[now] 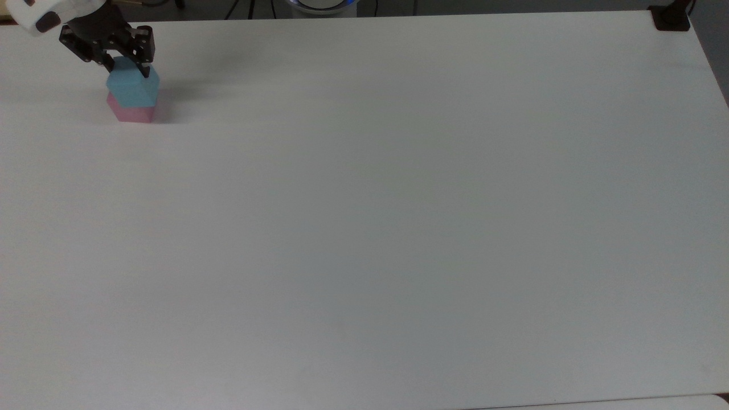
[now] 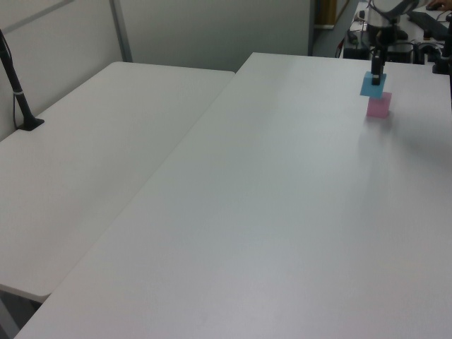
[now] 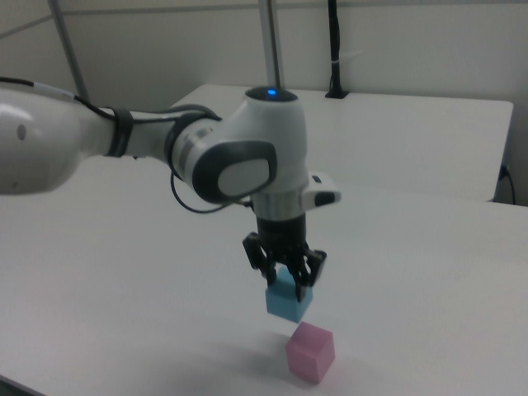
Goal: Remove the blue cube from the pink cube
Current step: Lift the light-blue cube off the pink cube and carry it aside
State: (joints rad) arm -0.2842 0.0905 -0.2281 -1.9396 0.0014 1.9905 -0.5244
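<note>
In the right view's lower centre the hand (image 3: 288, 285), closed on the blue cube (image 3: 289, 303), holds it apparently clear above the pink cube (image 3: 310, 352) on the worktop (image 3: 429, 272); setting it down remains.

pink cube (image 1: 132, 113) partly hidden behind blue cube (image 1: 132, 88), arm (image 3: 49, 136) cut off at right view's left

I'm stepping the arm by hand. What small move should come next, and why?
Probably carry the blue cube sideways, away from the pink cube. The claw grips it and the right view shows it lifted clear, but it hangs close to the pink cube.
</note>
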